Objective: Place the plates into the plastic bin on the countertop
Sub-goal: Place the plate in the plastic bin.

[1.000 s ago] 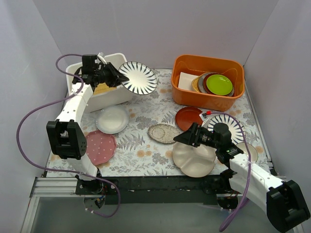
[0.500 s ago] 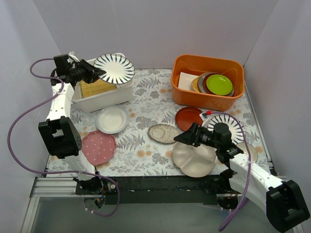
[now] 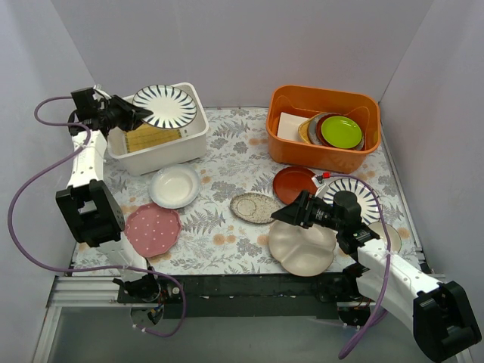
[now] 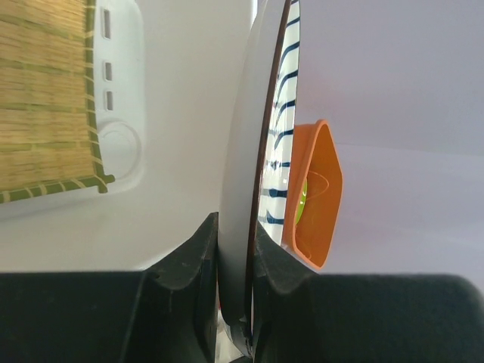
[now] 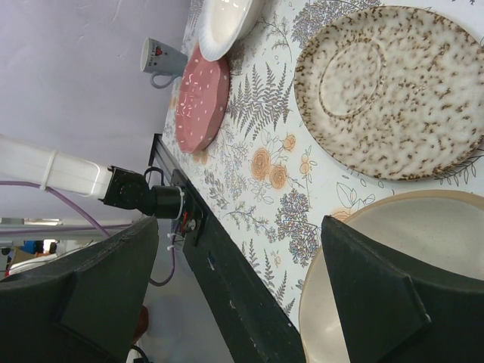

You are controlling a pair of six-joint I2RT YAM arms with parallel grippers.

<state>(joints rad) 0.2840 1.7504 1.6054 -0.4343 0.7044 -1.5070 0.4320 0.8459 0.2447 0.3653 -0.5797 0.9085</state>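
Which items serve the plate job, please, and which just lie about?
Job: held striped plate, white plastic bin, small white plate, pink dotted plate, speckled plate, red-brown plate, cream divided plate, other striped plate.
Lying about: orange tub, green plate, bamboo mat.

2 striped plates, 2 tubs

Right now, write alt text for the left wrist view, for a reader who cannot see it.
Two dark fingers pinch the rim of a black-striped white plate, seen edge-on. Beyond it on the left lies the white plastic bin holding a yellow bamboo mat; on the right, part of an orange tub shows.
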